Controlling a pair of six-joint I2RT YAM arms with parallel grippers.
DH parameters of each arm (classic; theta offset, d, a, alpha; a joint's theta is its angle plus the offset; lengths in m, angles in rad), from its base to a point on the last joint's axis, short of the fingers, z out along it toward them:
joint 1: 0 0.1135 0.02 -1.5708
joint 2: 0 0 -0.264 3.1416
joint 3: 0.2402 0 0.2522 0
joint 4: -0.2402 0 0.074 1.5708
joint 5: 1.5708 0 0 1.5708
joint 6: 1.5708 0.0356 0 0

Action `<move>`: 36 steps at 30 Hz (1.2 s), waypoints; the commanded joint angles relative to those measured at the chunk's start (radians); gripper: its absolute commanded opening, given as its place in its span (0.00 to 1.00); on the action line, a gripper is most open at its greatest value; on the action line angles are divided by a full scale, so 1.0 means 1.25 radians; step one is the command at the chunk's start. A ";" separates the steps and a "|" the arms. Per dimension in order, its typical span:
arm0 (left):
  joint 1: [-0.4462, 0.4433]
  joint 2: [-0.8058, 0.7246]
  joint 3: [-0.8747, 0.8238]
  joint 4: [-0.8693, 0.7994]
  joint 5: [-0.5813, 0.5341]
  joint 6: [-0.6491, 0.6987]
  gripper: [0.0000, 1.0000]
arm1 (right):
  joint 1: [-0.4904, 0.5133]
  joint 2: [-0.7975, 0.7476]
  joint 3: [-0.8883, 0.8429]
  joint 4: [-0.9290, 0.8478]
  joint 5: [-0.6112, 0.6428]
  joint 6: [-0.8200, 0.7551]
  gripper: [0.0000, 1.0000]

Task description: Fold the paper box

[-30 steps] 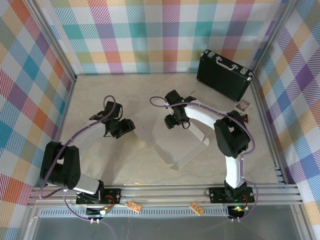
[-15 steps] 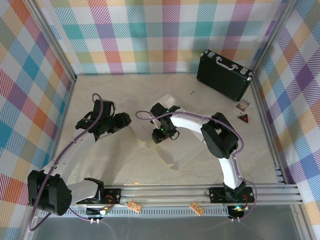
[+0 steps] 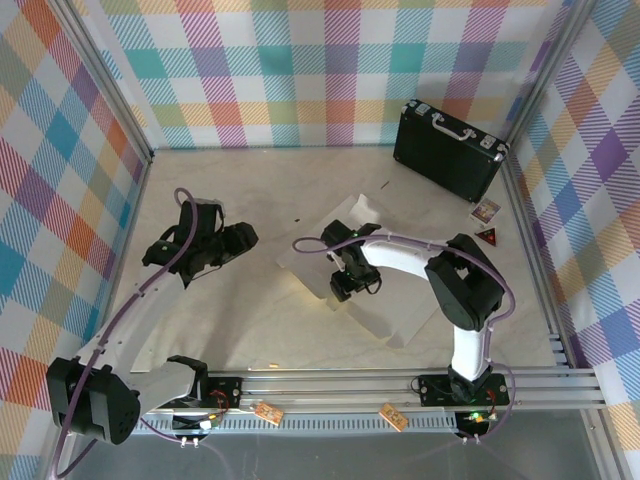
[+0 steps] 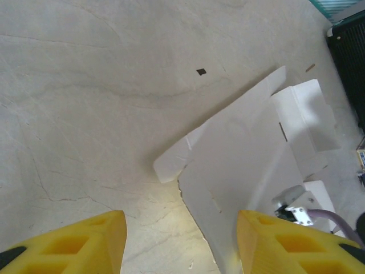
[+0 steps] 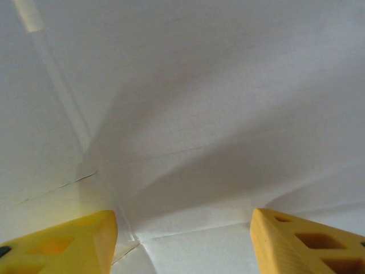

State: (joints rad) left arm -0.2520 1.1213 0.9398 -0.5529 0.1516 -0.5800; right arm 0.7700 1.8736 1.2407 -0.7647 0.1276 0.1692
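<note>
The paper box (image 3: 395,312) lies spread out, white side up, in the middle of the table, one flap (image 3: 356,212) pointing to the back. My right gripper (image 3: 345,287) hovers over its left part, open; in the right wrist view its yellow fingers (image 5: 63,246) stand wide apart over creased white cardboard (image 5: 194,114), with nothing between them. My left gripper (image 3: 238,240) is to the left of the box, apart from it and open. In the left wrist view, the box's ragged left edge (image 4: 245,154) and a small flap (image 4: 171,162) lie just ahead of the left gripper (image 4: 181,246).
A black briefcase (image 3: 447,148) stands at the back right. Two small cards (image 3: 485,211) lie near the right wall. Plaid walls close three sides, and an aluminium rail (image 3: 330,385) runs along the front. Bare marbled tabletop (image 4: 85,114) stretches left of the box.
My right gripper has moved toward the front over the box, and the box has shifted and turned under it. The left arm rose, almost straight up.
</note>
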 commanded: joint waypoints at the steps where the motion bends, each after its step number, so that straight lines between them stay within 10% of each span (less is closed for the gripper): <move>1: 0.006 0.045 -0.002 0.008 -0.001 -0.002 0.54 | -0.033 -0.067 0.006 0.005 0.084 0.022 0.66; 13: 0.006 0.278 0.062 0.092 0.023 -0.018 0.54 | -0.216 0.050 0.104 0.052 -0.033 0.104 0.66; 28: 0.004 0.114 -0.053 0.005 -0.055 0.011 0.55 | -0.148 0.353 0.453 -0.055 -0.119 -0.056 0.62; 36: 0.004 0.173 -0.083 0.037 -0.032 0.006 0.56 | -0.128 0.235 0.388 0.020 -0.118 -0.025 0.62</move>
State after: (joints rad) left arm -0.2527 1.3071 0.8658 -0.5175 0.0883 -0.5793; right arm 0.6041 2.2360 1.7744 -0.7406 0.0059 0.1410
